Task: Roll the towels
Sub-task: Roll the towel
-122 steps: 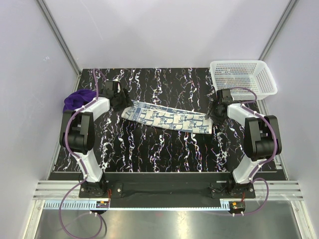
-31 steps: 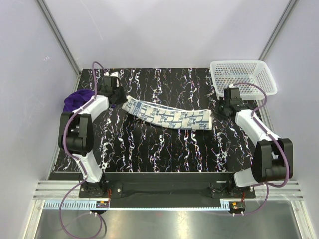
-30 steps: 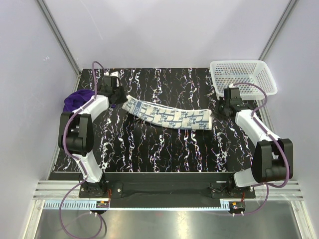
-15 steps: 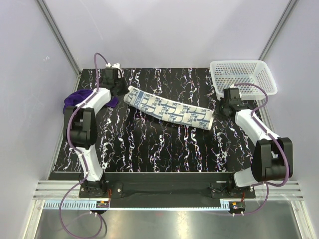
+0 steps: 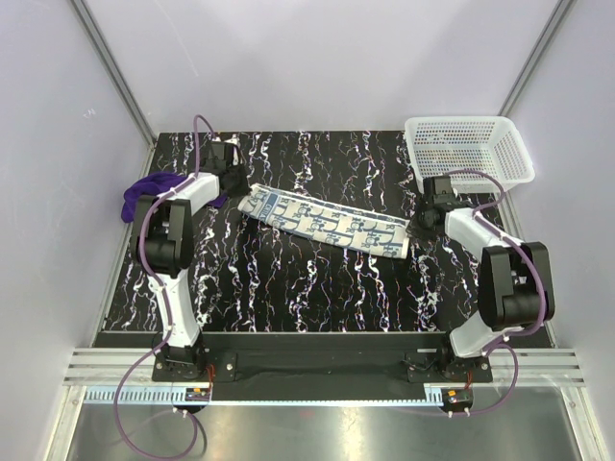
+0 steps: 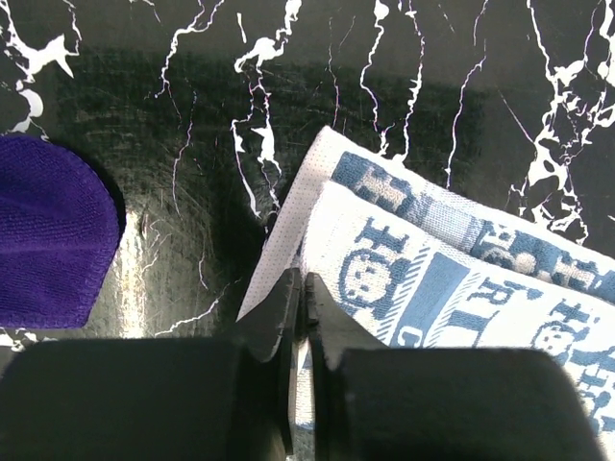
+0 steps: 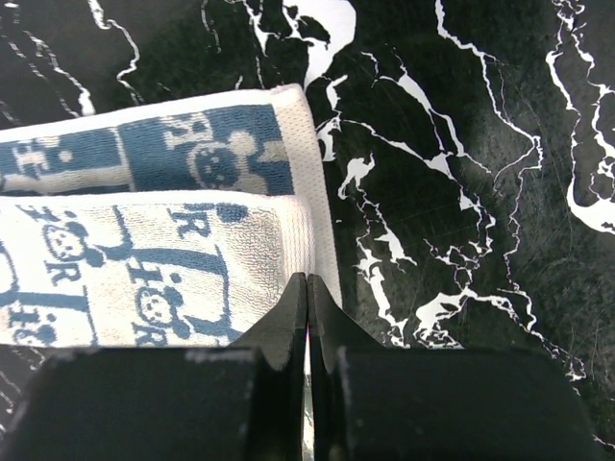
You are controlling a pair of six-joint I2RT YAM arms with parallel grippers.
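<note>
White mesh basket [image 5: 468, 122]: contents unclear | left gripper [image 6: 300, 290], right gripper [image 7: 306, 288]: each pinching patterned towel [image 5: 327, 223]

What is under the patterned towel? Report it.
Only the black marbled table shows around the patterned towel, which lies folded, one layer over another. The left pincer and right pincer pinch its ends. Anything beneath the cloth is covered.

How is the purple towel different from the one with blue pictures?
The purple towel is plain; the patterned towel is white with blue prints. The purple towel lies bunched up; the patterned towel lies stretched out long. The left gripper and right gripper pinch the patterned towel, not the purple towel. Both are cloth.
</note>
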